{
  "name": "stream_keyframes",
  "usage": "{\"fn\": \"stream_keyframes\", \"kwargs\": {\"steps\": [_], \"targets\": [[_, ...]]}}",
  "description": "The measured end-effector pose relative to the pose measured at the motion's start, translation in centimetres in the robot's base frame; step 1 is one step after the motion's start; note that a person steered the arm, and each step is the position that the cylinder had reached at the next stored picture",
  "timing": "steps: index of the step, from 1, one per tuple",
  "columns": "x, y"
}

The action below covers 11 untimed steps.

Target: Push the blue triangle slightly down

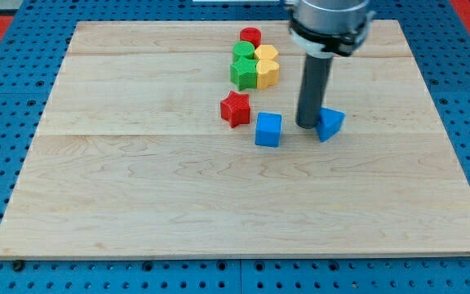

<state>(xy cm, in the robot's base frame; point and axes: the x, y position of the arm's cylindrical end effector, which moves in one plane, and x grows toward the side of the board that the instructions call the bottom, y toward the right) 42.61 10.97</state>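
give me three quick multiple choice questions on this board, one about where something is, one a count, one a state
1. Where is my tip relative to the blue triangle?
A. At its left edge in the view
B. Far below it
C. On the far side of the red star

2. How many blue blocks are on the board?
A. One
B. Two
C. Four

3. How does the blue cube stand?
A. Stacked on the red star
B. Pressed into the green and yellow cluster
C. Alone, apart from its neighbours

Answers:
1. A: the rod's end sits right against the triangle's left side.
2. B: only the triangle and the cube are blue.
3. C: bare wood shows between it and the red star, and between it and my tip.
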Motion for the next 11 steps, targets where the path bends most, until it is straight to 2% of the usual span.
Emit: {"fn": "stream_keyframes", "kwargs": {"steps": [1, 2, 3, 4, 6, 8, 9, 10, 11], "targets": [[-2.8, -0.3], [-0.3, 8.4], [6.4, 10.2], [1.5, 11.6], [6.1, 11.3], [3.6, 8.4], [6.0, 7.4], [5.9, 8.9], [3.1, 5.3]]}}
